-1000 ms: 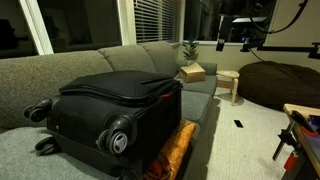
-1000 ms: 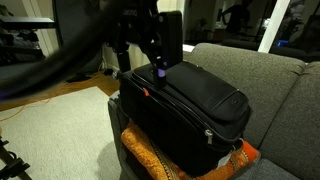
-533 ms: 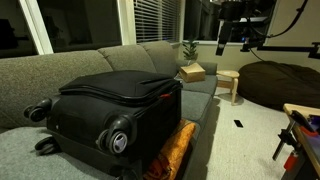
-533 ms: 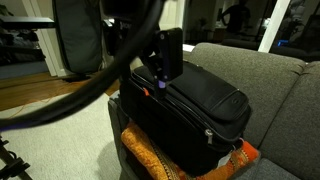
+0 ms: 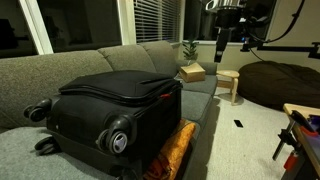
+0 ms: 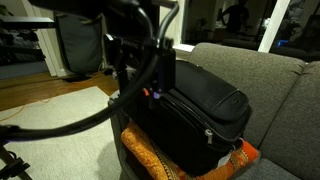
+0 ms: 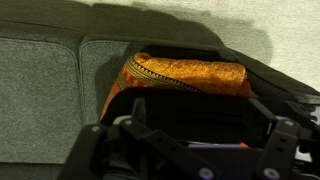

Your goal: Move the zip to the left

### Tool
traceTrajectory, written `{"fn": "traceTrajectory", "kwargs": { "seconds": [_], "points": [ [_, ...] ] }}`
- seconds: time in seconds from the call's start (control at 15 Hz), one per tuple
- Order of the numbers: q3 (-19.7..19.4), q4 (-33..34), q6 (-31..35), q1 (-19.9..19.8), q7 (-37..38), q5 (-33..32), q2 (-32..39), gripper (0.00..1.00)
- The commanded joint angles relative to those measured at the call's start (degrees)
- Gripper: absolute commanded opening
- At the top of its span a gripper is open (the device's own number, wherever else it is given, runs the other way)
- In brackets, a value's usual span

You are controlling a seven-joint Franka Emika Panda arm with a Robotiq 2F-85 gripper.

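Note:
A big black fabric suitcase lies on the grey couch, wheels toward the camera; it also shows from its other end. The zip's thin dark track runs round the lid edge, and its pull is small but can be made out. My gripper hangs in the air well to the right of the suitcase, apart from it. In the wrist view the gripper stands open with nothing between its fingers, and the dark suitcase lies beyond them. The blurred arm covers part of the case.
An orange patterned cushion is wedged under the suitcase and also shows in the wrist view. On the couch's far end sits a cardboard box. A small wooden stool and a dark beanbag stand on the floor.
The arm has come down a little, and the gripper hangs lower. The suitcase has not moved. The jaws stay open.

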Motion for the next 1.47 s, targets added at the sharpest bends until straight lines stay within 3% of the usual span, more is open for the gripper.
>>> {"fn": "traceTrajectory", "kwargs": {
  "seconds": [0.0,0.47,0.87,1.4],
  "points": [
    [0.4,2.4,0.7,0.4,-5.0,5.2,4.8,1.0],
    [1.9,6.4,3.7,-2.1,-13.3,13.0,12.3,1.0],
    [3.6,11.7,5.5,-6.9,-21.7,19.5,20.0,1.0],
    [8.3,18.9,4.8,-12.9,-27.3,20.9,27.6,1.0]
  ]
}}
